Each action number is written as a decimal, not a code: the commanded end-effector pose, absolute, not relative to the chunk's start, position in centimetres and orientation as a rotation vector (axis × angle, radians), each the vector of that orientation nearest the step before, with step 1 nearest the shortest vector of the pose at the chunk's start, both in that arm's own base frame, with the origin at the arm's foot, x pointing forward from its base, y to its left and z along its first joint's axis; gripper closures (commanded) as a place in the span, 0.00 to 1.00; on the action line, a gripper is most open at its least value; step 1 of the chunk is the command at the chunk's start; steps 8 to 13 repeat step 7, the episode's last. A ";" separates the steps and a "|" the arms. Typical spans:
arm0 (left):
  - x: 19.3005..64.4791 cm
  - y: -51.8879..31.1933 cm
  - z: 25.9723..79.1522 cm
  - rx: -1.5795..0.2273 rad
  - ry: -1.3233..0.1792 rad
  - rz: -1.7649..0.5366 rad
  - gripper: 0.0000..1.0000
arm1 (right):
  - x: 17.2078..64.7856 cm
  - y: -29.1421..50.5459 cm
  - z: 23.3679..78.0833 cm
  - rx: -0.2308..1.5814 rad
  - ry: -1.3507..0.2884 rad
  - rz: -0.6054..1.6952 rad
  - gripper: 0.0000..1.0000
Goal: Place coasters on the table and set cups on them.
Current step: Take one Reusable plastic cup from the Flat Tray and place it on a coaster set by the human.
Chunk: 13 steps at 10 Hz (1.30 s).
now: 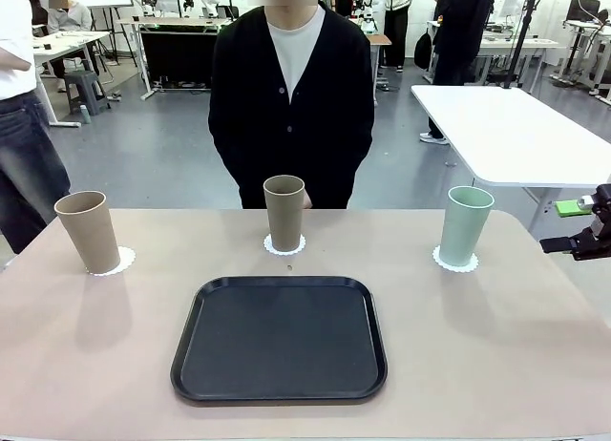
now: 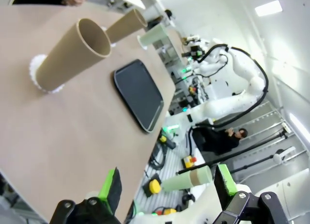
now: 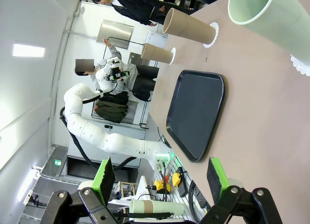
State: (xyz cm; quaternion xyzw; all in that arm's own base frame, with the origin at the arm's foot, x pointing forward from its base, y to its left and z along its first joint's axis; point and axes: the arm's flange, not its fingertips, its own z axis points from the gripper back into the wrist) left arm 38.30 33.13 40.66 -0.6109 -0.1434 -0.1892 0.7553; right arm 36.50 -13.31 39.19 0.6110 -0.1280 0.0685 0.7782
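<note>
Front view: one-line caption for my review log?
Three cups each stand on a coaster behind an empty tray; right end effector open at the table edge.

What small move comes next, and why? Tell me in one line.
Probably none beyond keeping both arms back: each of the three cups, the left tan cup, the middle tan cup and the mint green cup, already stands upright on its own coaster, the black tray is bare, and the right gripper sits open off the table's right edge.
</note>
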 end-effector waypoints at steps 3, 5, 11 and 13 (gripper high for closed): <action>38.4 33.2 40.9 -1.329 -0.312 -0.394 0.00 | 36.6 -13.2 39.2 1.320 -0.276 0.149 0.00; 38.4 33.2 40.9 -1.329 -0.312 -0.394 0.00 | 36.6 -13.2 39.2 1.320 -0.276 0.149 0.00; 38.4 33.2 40.9 -1.329 -0.312 -0.394 0.00 | 36.6 -13.2 39.2 1.320 -0.276 0.149 0.00; 38.4 33.2 40.9 -1.329 -0.312 -0.394 0.00 | 36.6 -13.2 39.2 1.320 -0.276 0.149 0.00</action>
